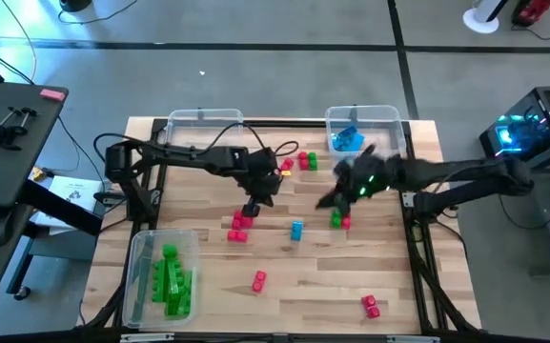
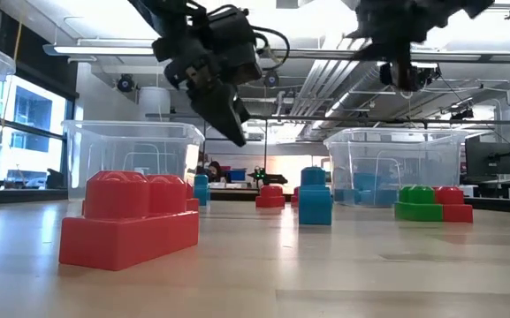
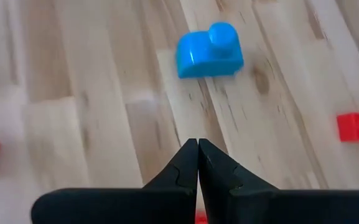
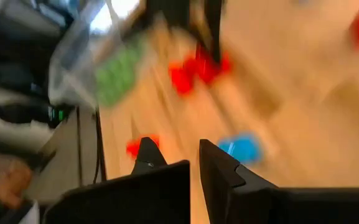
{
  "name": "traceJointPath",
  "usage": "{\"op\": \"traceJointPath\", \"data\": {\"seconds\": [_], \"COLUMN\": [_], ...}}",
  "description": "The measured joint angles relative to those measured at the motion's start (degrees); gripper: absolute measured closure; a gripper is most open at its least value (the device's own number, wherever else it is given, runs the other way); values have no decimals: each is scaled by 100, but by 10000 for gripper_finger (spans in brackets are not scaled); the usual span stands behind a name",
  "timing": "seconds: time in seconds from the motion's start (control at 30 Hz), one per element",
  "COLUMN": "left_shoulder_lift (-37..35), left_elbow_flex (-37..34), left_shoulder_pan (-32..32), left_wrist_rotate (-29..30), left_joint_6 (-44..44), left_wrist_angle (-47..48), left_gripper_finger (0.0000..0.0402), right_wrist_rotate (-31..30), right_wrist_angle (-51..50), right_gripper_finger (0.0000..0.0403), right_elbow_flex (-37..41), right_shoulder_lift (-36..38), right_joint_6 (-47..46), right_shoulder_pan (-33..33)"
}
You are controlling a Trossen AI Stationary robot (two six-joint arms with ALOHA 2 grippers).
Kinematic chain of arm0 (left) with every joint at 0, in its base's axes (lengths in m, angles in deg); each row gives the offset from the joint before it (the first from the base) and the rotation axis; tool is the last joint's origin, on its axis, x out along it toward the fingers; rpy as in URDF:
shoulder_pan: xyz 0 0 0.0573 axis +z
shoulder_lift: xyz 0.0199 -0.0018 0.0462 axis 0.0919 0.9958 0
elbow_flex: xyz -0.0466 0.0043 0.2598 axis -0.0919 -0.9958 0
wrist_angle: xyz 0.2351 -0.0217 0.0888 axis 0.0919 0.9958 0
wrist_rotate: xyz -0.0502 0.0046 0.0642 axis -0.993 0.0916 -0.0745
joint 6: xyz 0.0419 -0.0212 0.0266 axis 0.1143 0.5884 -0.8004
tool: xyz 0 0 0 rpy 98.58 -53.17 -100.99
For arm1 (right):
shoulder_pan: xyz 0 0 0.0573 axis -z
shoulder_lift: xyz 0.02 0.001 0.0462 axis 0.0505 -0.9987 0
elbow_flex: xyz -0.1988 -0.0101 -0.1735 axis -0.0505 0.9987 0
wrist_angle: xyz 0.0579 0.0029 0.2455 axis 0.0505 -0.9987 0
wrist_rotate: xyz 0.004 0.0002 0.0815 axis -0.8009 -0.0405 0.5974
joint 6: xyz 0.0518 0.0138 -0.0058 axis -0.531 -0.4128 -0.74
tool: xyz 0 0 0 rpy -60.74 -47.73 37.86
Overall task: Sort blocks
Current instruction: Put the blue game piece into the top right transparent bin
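Small blocks lie scattered on the wooden table: a blue block (image 1: 296,230) (image 3: 209,50), a red cluster (image 1: 240,227), a green and red pair (image 1: 339,221), a green and red pair farther back (image 1: 305,160), and single red ones (image 1: 258,279) (image 1: 371,305). My left gripper (image 1: 252,207) (image 3: 198,144) hangs shut and empty above the table, just beyond the red cluster, with the blue block ahead of its fingertips. My right gripper (image 1: 324,201) (image 4: 195,155) hovers shut and empty near the green and red pair.
Three clear bins stand on the table: one at the far left (image 1: 205,122), one at the far right holding blue blocks (image 1: 360,129), one at the near left holding green blocks (image 1: 163,276). Bare wood lies along the middle of the near edge (image 1: 313,305).
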Motion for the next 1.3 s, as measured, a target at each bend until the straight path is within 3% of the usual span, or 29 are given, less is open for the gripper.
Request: {"op": "traceJointPath", "data": {"seconds": [0.17, 0.33, 0.7, 1.3], "left_shoulder_lift": [-94, 197, 1471, 1737], "left_elbow_flex": [-85, -85, -34, 154], "left_shoulder_pan": [33, 33, -206, -448], "left_wrist_rotate": [43, 54, -22, -66], "left_joint_6": [-70, -347, -383, -10], "left_wrist_angle": [-701, -1648, -3234, -3375], "left_gripper_finger": [401, 401, 401, 401], "right_wrist_rotate": [43, -84, -1337, -1804], "right_wrist_angle": [733, 1318, 1441, 1629], "right_gripper_finger": [403, 403, 403, 403], "right_elbow_flex": [530, 545, -68, -87], "right_shoulder_lift": [-773, -1706, -3226, -3424], "right_joint_6": [-875, -1240, -1751, -1597], "right_shoulder_pan": [-799, -1342, -1761, -1837]}}
